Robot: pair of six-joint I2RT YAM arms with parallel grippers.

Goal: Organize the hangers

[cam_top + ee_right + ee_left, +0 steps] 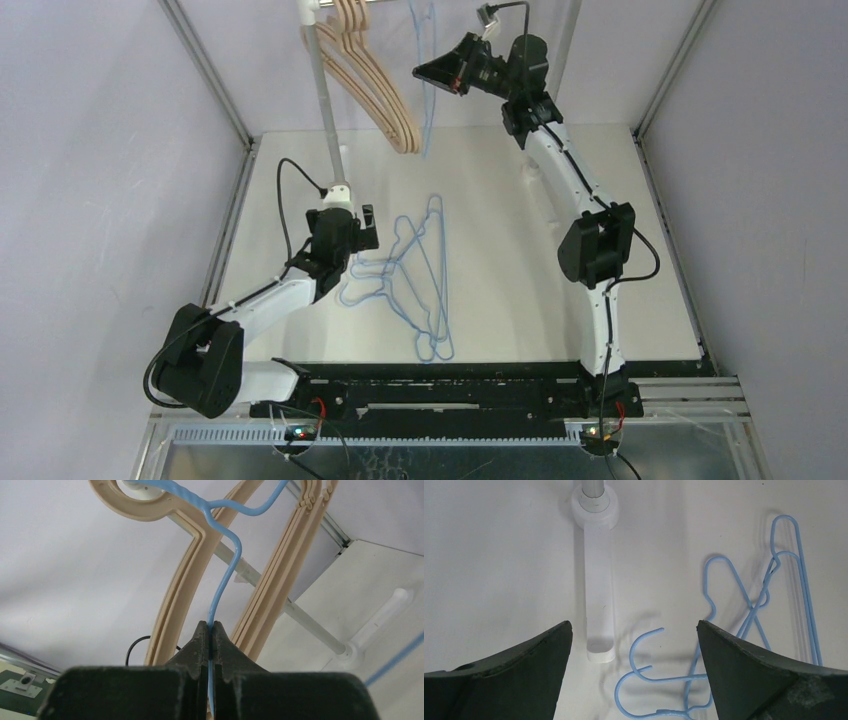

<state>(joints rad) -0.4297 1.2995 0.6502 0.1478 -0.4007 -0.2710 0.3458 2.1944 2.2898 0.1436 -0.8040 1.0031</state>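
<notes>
Right gripper point(211, 627): nearest the lens; my fingers are pressed together on the shoulder wire of one blue wire hanger point(223, 582), held up at the rail point(310, 622).
Left gripper point(634, 630): spread wide, holding nothing, hovering low over the table point(520, 300).
Wooden hangers point(375, 85): hung together on the rail, just beside my pinched hanger.
Wire hangers point(418, 270): three by my count, lying overlapped on the table under and beside my left gripper.
Risk 1: I judge that letting go early would drop the blue hanger. Its hook crosses a wooden hanger's hook, and I cannot tell whether it sits on the rail.
Risk 2: the table pile is interlaced, so lifting one could drag its neighbours.
Risk 3: my left fingers are near the rail's white foot point(599, 580), and a sideways reach could knock it.
Right wrist view only: the pinch itself and the hook close up.
Left wrist view only: two hooks lying between my open fingers.
Top view only: both arms, the whole pile and the hanging row at once.
</notes>
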